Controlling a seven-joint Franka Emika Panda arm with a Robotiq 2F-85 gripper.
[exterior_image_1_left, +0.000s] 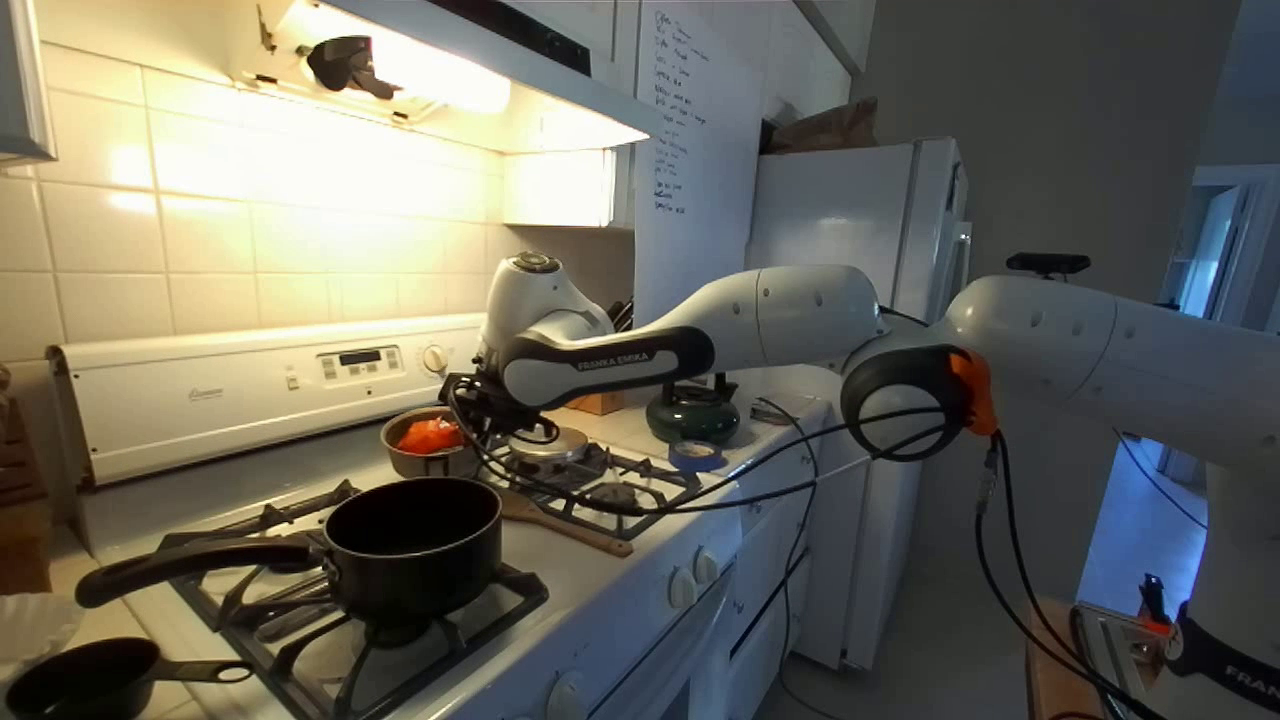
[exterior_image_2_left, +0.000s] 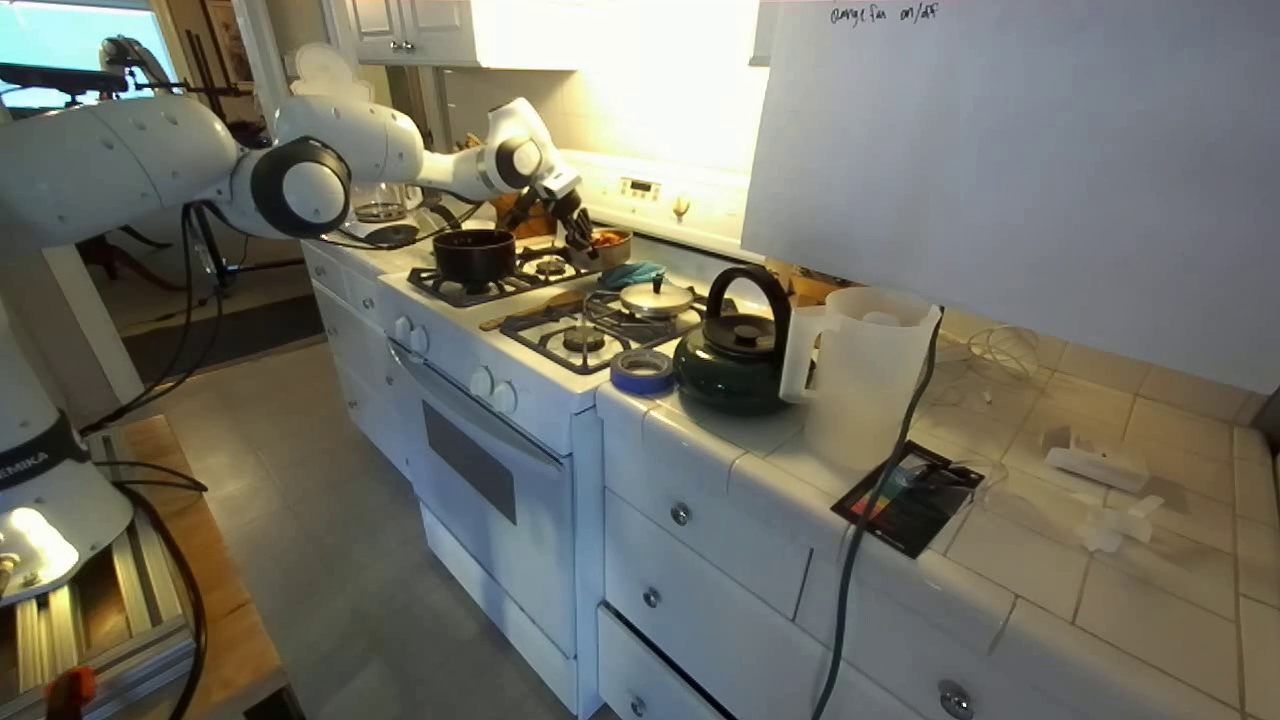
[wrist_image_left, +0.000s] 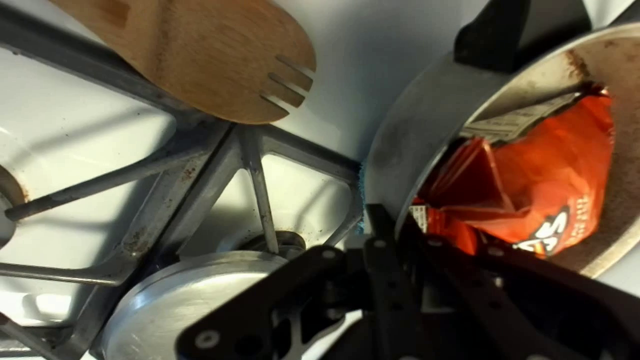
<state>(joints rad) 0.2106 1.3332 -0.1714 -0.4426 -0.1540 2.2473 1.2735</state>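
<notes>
Stovetop (wrist_image_left: 350, 110) below, jaws pinch the pot's rim (wrist_image_left: 483, 107).

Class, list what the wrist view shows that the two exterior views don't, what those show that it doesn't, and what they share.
Only the wrist view shows the tines of the wooden spork and printed lettering on the red packet.

Only the exterior views show the black saucepan, green kettle and blue tape roll.

Shared: the gripper at the metal pot, the red packet inside, the wooden spork and the metal lid.
</notes>
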